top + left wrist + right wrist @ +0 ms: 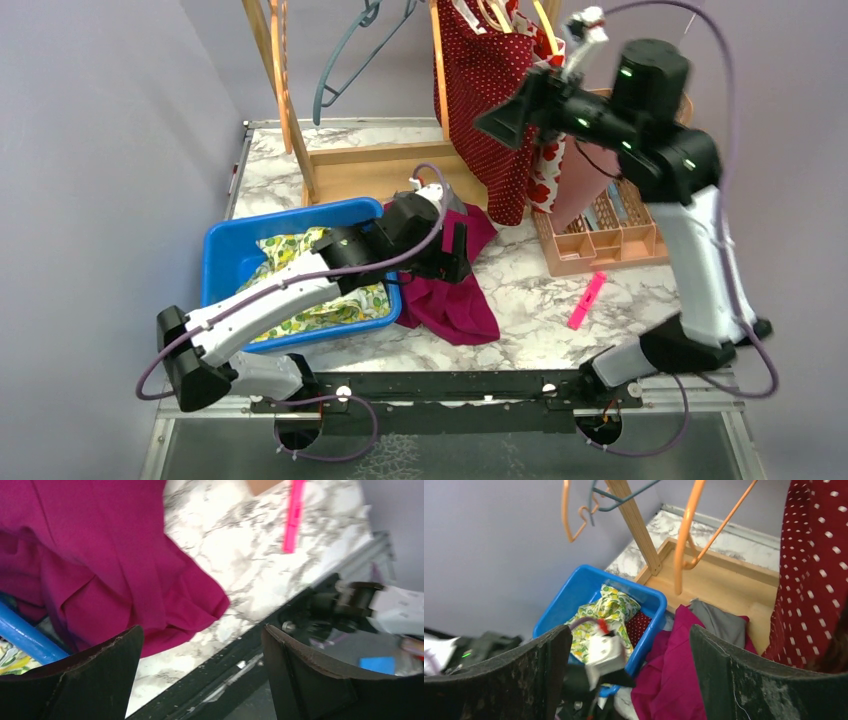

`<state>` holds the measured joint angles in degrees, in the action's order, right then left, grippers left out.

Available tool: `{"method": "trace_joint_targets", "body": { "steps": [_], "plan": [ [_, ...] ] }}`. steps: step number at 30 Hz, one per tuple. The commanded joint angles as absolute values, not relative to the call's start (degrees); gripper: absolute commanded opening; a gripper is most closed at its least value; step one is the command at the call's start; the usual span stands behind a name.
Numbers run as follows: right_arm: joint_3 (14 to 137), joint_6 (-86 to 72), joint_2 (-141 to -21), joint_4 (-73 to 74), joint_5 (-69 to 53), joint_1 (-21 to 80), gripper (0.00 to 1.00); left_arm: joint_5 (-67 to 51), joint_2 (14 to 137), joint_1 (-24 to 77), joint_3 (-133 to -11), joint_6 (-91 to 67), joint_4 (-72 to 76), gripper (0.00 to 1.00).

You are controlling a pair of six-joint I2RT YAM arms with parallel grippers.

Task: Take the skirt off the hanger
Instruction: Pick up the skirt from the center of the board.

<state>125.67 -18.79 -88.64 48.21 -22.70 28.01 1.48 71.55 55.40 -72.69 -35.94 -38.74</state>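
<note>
The magenta skirt (455,300) lies crumpled on the marble table, off any hanger, against the blue bin's right side; it also fills the upper left of the left wrist view (100,555) and shows low in the right wrist view (684,680). My left gripper (452,252) hovers well above the skirt, open (202,632), nothing between its fingers. My right gripper (510,115) is raised high beside the rack, open (629,630) and holding nothing. An empty orange hanger (684,535) and a blue-grey hanger (624,497) hang from the wooden rack.
A blue bin (225,250) holds a green-and-yellow patterned cloth (300,250). A red polka-dot garment (490,90) hangs on the rack above its wooden base (380,170). An orange compartment tray (600,235) stands at right, with a pink marker (587,300) in front of it.
</note>
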Motion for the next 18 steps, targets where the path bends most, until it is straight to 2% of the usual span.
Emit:
{"method": "trace_joint_targets", "body": {
  "steps": [1, 7, 12, 18],
  "plan": [
    [120.2, -14.3, -77.7, 53.5, -19.9, 27.9, 0.91, 13.1, 75.5, 58.7, -70.8, -36.6, -38.8, 0.90],
    [110.7, -14.9, -66.1, 54.5, -19.8, 27.8, 0.92, 19.2, 86.0, 59.0, -71.1, -35.2, -38.0, 0.99],
    [109.7, -15.0, -62.3, 58.0, -18.5, 27.9, 0.92, 23.8, 96.2, 57.4, -73.3, -33.1, -37.5, 0.99],
    [110.4, -15.6, -60.0, 61.0, -18.0, 27.8, 0.92, 22.9, 109.1, 57.0, -76.4, -26.9, -34.2, 0.98]
  ]
}}
